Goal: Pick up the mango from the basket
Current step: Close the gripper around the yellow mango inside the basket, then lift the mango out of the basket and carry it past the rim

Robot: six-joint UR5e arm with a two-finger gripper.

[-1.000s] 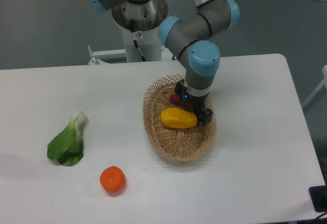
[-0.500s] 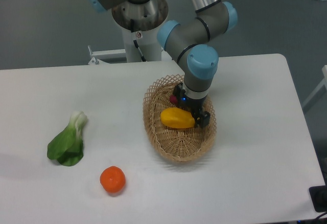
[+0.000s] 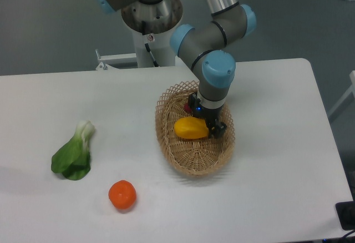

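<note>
Over the last second I watched the wrist sink a little over the basket (image 3: 194, 162), while the gripper (image 3: 209, 126) stayed over the right-hand end of the mango (image 3: 190, 128). More of the yellow fruit was covered by the black tool body than a moment earlier, and only a sliver of the dark purple-red sweet potato (image 3: 188, 108) showed behind the wrist, against the far wall of the basket. The mango itself lay as it had, on its side across the middle of the basket, resting on the weave and not lifted. The jaws stood open, but the blue wrist joint and the tool housing hid the fingertips, so I could not say whether they straddled the fruit or touched it. My reading was that the approach was finishing and the grasp was the step in hand, with the lift not yet begun. Away on the white table (image 3: 277, 198), the bok choy (image 3: 73, 153) and the orange fruit (image 3: 122, 194) had not shifted.
</note>
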